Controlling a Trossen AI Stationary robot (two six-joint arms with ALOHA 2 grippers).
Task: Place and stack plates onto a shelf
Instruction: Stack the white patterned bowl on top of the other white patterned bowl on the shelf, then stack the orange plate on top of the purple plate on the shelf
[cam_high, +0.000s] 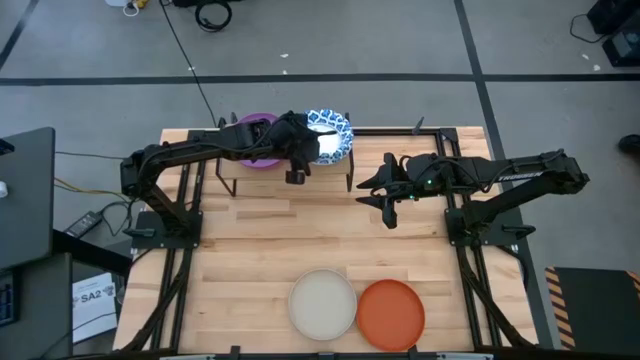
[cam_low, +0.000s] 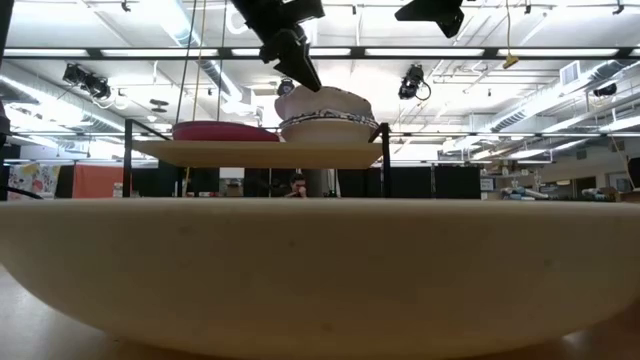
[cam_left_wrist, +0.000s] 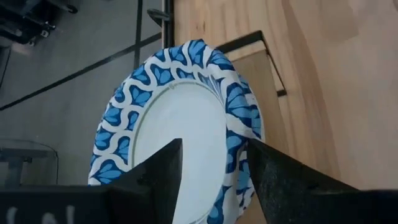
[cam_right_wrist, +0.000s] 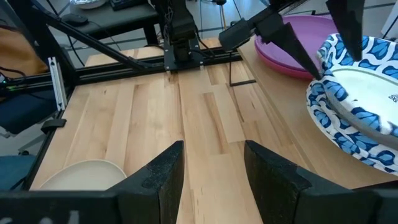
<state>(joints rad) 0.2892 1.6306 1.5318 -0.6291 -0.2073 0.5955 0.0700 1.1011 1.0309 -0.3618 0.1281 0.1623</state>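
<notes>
- Nearest, at the front edge of the bench (cam_high: 250, 250), a beige plate (cam_high: 322, 304) and an orange plate (cam_high: 391, 312) lie side by side, touching or nearly so; the beige one fills the foreground of the low view.
- Farther in, the right gripper (cam_high: 388, 207) hangs over bare bench just in front of the shelf's right end. Its fingers (cam_right_wrist: 273, 171) are spread apart with nothing between them, as its wrist view shows.
- Behind that stands the shelf (cam_high: 330, 172) on thin black legs, at the far edge of the bench.
- On the shelf's right half sits a stack of white plates with blue patterned rims (cam_high: 332, 135); in the low view the stack (cam_low: 328, 112) looks uneven, the top plate tilted.
- The left gripper (cam_high: 298, 160) reaches over the shelf to that stack. In its wrist view the rim of the top blue-rimmed plate (cam_left_wrist: 180, 118) passes between its fingers (cam_left_wrist: 273, 180), which are still part open.
- On the shelf's left half lies a purple plate (cam_high: 262, 141) on top, with a pink one (cam_low: 225, 131) showing in the low view.
</notes>
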